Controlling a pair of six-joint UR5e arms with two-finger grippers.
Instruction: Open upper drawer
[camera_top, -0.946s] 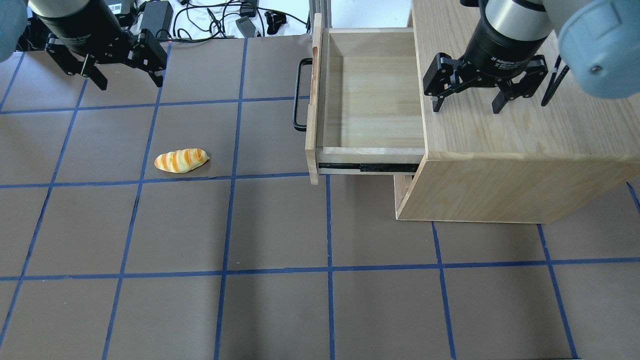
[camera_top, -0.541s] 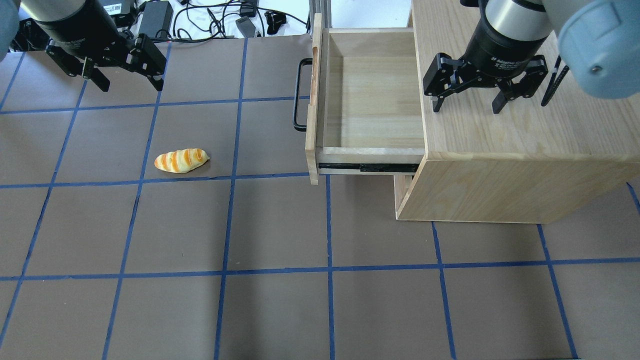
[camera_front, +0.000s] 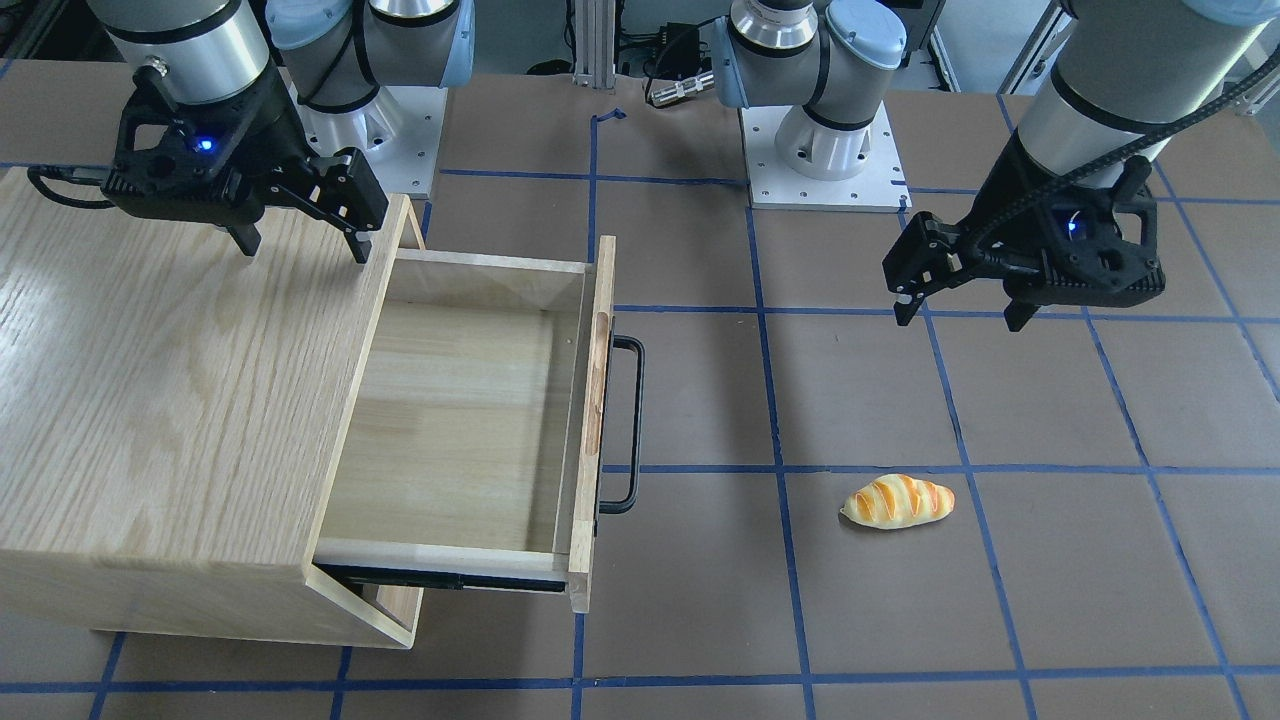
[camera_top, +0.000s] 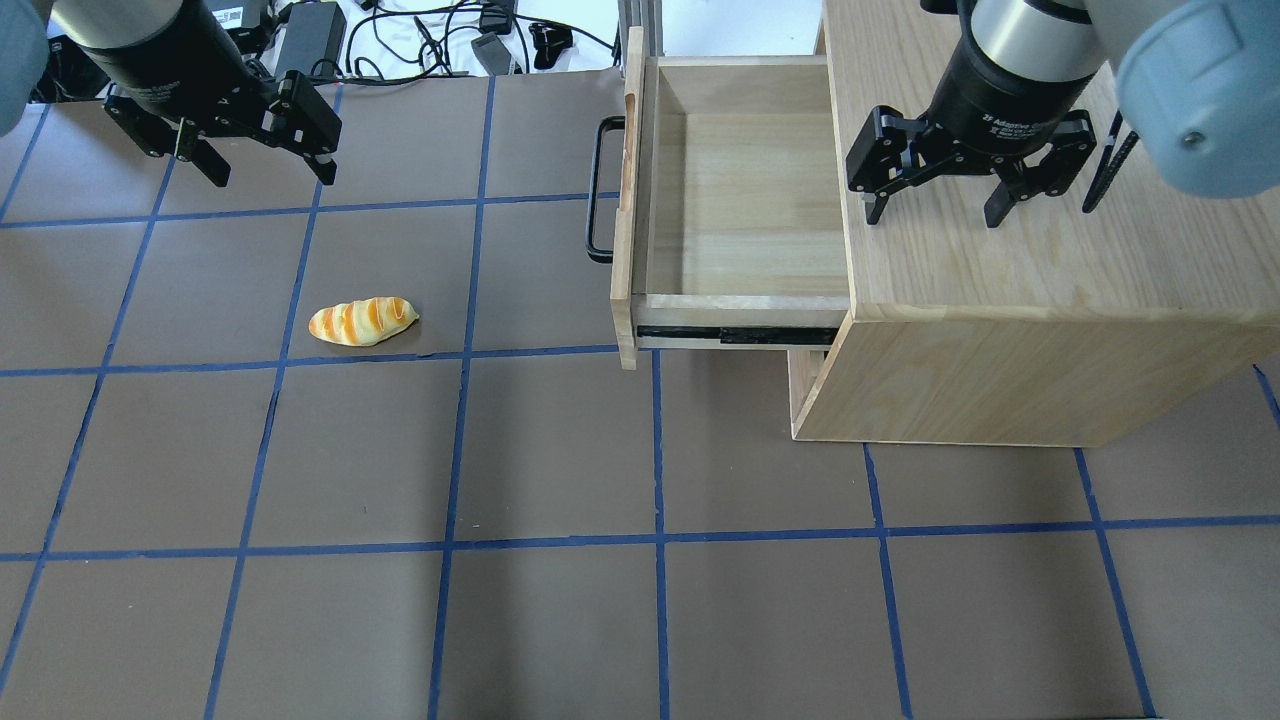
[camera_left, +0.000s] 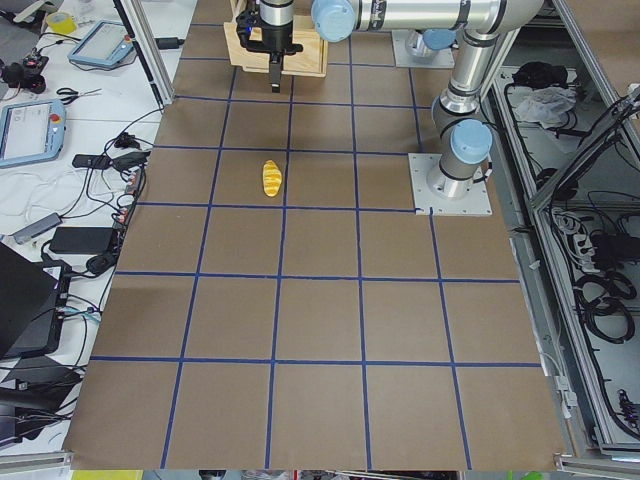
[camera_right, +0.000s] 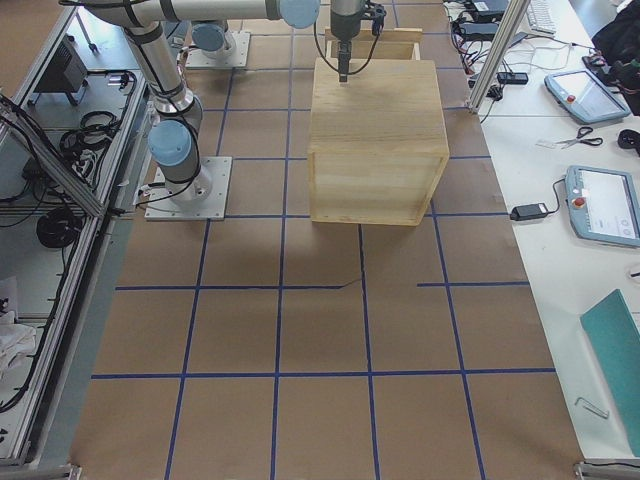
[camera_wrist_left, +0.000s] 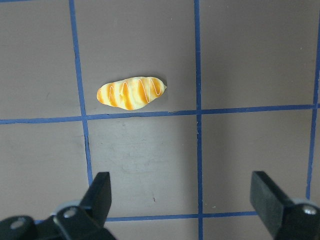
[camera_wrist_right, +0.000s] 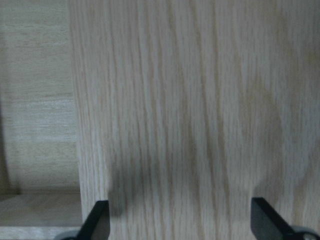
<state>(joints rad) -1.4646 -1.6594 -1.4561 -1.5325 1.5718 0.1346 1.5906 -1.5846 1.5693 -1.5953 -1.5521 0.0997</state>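
The upper drawer (camera_top: 740, 200) is pulled far out of the oak cabinet (camera_top: 1010, 330); its pale-wood box is empty, and its black bar handle (camera_top: 597, 190) faces the table's middle. It also shows in the front-facing view (camera_front: 470, 420). My right gripper (camera_top: 933, 210) is open and empty, hovering over the cabinet top near the drawer's opening (camera_front: 298, 242). My left gripper (camera_top: 270, 175) is open and empty, far left of the drawer, above the mat (camera_front: 965, 315). The right wrist view shows the cabinet's wood grain (camera_wrist_right: 200, 100) and part of the open drawer.
A toy bread loaf (camera_top: 362, 321) lies on the brown mat with blue grid tape, below my left gripper; it also shows in the left wrist view (camera_wrist_left: 131, 92). Cables and power bricks (camera_top: 420, 35) lie beyond the mat's far edge.
My left gripper has shifted a little, slightly right and toward the loaf. The right gripper, drawer and loaf have not moved.
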